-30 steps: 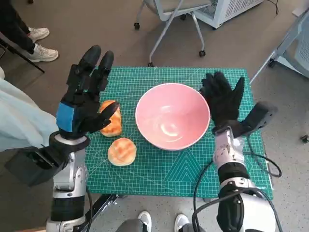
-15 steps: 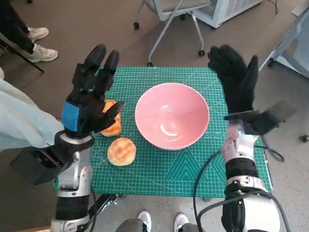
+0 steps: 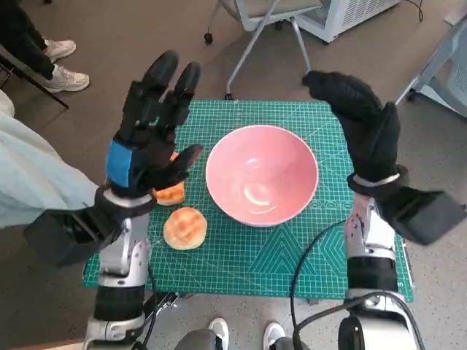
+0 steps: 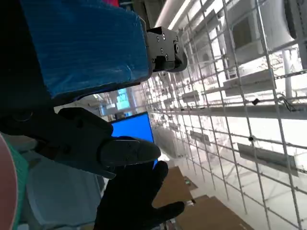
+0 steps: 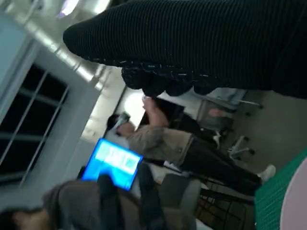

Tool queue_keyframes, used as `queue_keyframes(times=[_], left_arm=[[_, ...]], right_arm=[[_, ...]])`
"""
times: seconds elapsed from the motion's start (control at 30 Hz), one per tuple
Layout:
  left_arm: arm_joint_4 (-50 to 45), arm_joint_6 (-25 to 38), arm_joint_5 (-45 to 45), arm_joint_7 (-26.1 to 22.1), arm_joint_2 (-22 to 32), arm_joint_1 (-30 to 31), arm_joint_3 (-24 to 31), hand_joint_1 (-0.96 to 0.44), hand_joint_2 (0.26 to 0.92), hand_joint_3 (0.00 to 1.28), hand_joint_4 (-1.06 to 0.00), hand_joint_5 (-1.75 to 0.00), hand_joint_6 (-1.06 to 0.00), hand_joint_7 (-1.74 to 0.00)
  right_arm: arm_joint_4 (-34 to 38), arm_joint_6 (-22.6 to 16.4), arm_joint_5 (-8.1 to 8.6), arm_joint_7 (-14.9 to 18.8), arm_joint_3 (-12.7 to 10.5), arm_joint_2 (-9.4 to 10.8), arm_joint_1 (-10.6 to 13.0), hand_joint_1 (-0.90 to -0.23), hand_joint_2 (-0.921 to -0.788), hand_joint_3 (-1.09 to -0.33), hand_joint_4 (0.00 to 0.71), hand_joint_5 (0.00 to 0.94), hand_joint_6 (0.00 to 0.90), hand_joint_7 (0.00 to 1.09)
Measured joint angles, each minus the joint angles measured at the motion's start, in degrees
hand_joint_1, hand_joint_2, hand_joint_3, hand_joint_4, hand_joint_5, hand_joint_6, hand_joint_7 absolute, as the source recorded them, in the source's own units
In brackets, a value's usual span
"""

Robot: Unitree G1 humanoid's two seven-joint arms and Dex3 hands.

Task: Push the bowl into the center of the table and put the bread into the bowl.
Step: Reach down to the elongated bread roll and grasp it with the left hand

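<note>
Pink bowl (image 3: 262, 175) upright, empty, near middle of green cutting mat (image 3: 241, 255) covering counter. 2 bread rolls on mat to bowl's left: front roll (image 3: 184, 227) in plain sight, just beside bowl, apparently not touching; back roll (image 3: 170, 192) mostly hidden under left hand, only orange edge showing.

Left hand (image 3: 150, 135) raised above mat's left part, blue-taped back toward camera, fingers (image 3: 162, 76) spread wide & pointing away from robot, thumb out toward bowl; holding nothing. Right hand (image 3: 365, 127) in black knit glove, raised over bowl's right side & mat's far right corner, fingers together, curled toward far edge; nothing in it, clear of bowl rim.

L wrist view: taped back & 1 dark finger, gloved right hand (image 4: 132, 199) beyond, pink bowl edge at frame border, blue screen (image 4: 132, 127) & ceiling grid behind. R wrist view: glove across frame, standing person (image 5: 163, 139) w/ blue screen (image 5: 113, 162) nearby, corner of mat & bowl rim at edge.

Head view also: white shoes (image 3: 55, 65) on floor far left, office chair base (image 3: 252, 36) beyond counter, pale cloth (image 3: 36, 189) at left edge
</note>
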Motion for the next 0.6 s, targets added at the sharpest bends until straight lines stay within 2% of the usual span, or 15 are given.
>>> queue_keyframes(times=[0.17,0.3,0.37,0.6], left_arm=[[0.19,1.05,-0.29,-0.89,-0.02,-1.5,-0.39,-0.43,0.921,0.39,-0.16,0.0,0.0,-0.44],[0.2,1.67,-0.32,-1.63,-0.03,-2.51,-0.62,-0.43,0.921,0.39,-0.16,0.0,0.0,-0.44],[0.2,1.83,-0.4,-2.13,-0.03,-2.95,-0.66,-0.43,0.921,0.39,-0.16,0.0,0.0,-0.44],[0.2,2.41,-0.77,-3.74,0.18,-3.83,-0.63,-0.43,0.921,0.38,-0.16,0.0,0.0,-0.44]], right_arm=[[-2.41,0.17,-0.27,-0.06,1.19,-0.99,1.45,-0.693,-0.921,-0.725,0.181,0.017,0.218,0.2],[-4.02,1.11,-0.23,-0.41,1.79,-1.46,2.15,-0.696,-0.921,-0.73,0.182,0.004,0.086,0.44],[-5.02,2.03,-0.13,-0.75,2.02,-1.58,2.42,-0.692,-0.921,-0.731,0.179,0.002,0.051,0.5],[-8.78,4.91,0.48,-2.37,2.68,-1.44,3.39,-0.674,-0.921,-0.732,0.177,0.0,0.025,0.55]])
